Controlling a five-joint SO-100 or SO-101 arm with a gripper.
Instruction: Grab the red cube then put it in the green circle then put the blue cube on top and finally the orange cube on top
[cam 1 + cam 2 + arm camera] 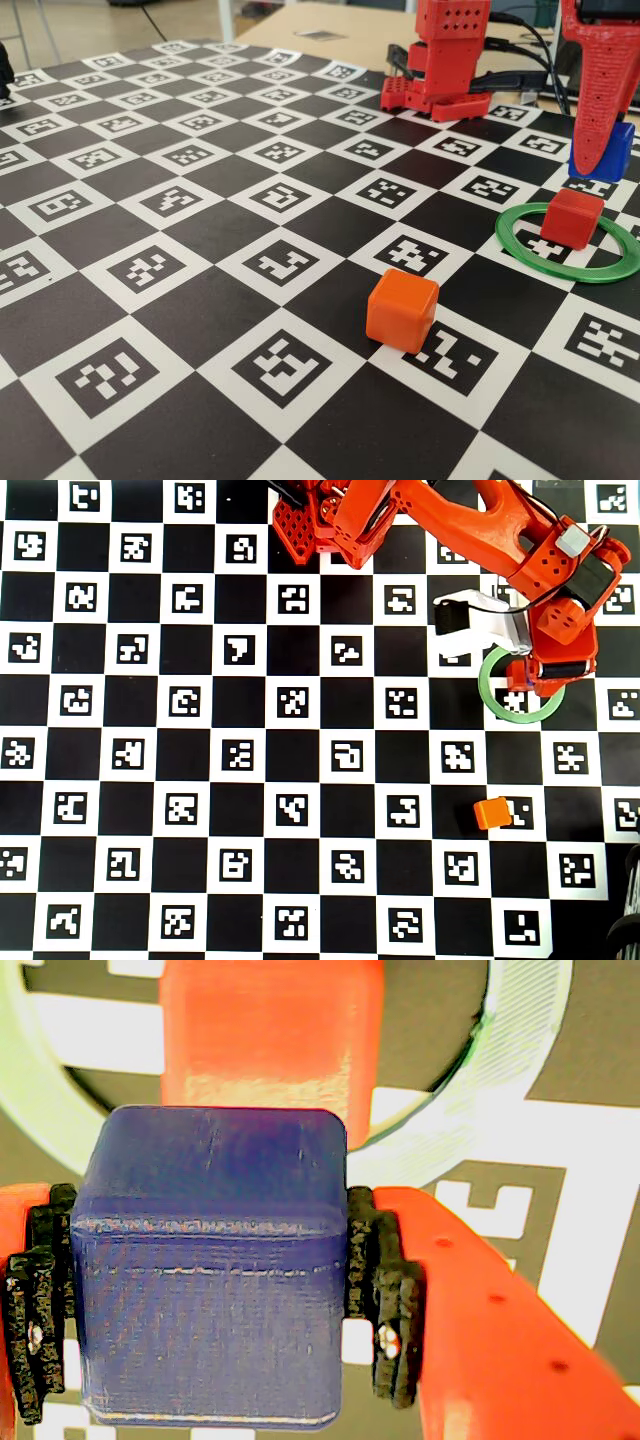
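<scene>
My red gripper [600,160] is shut on the blue cube [603,150] and holds it in the air, just above and behind the red cube [572,218]. That red cube rests inside the green circle [505,237] at the right of the fixed view. In the wrist view the blue cube [215,1280] is clamped between the black pads [385,1300], with the red cube [270,1035] and the green circle [505,1060] below it. The orange cube [401,310] sits alone on the mat, nearer the camera. The overhead view shows the gripper [540,675] over the green circle [510,720], hiding the red cube; the orange cube [491,812] lies below.
A black-and-white checkerboard mat [200,250] with printed markers covers the table. The arm's red base [440,70] stands at the back, with cables behind it. A white camera mount [480,620] sticks out beside the wrist.
</scene>
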